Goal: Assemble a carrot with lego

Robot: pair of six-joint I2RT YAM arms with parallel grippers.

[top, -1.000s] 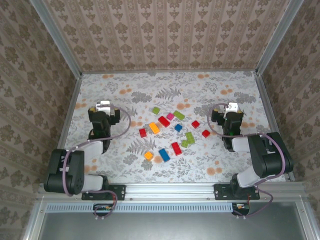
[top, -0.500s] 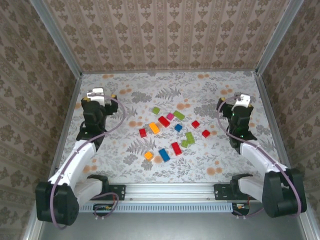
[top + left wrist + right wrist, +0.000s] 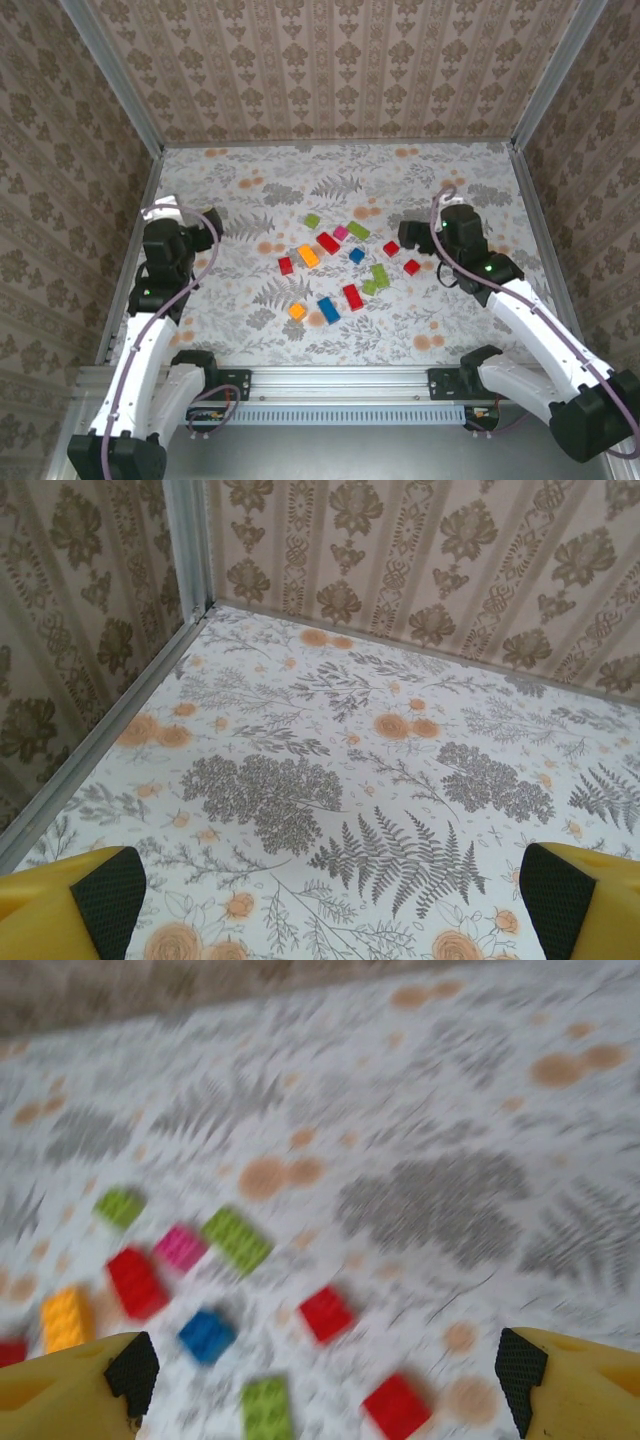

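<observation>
A floral-patterned counter (image 3: pixel 250 330) inside a wallpapered enclosure is seen from above. The lego (image 3: pixel 345 265) is scattered loose at the counter's middle: about fourteen small bricks in red, orange, blue, light green and magenta, none stacked on another.

Well to the left of the scatter, the left claw (image 3: pixel 335 905) is found near the enclosure's side rail (image 3: pixel 130 270). It has been carried there from a spot closer to the bricks a second ago, as its arm was stretched out. Its jaws are spread wide with nothing between them, and bare counter is faced in its wrist view.

The scatter itself has been left as it was; no brick has been shifted.

Just to the right of the scatter, the right claw (image 3: pixel 325 1385) has been swung in from farther right. It now hangs beside the red brick (image 3: pixel 391 248) at the scatter's right edge. Its jaws are held wide and empty. Its wrist view is blurred by motion, with bricks spread below and to the left.

The carrot is judged not yet begun. A first pick by the right arm appears to be in preparation, while the left arm has been drawn aside.
</observation>
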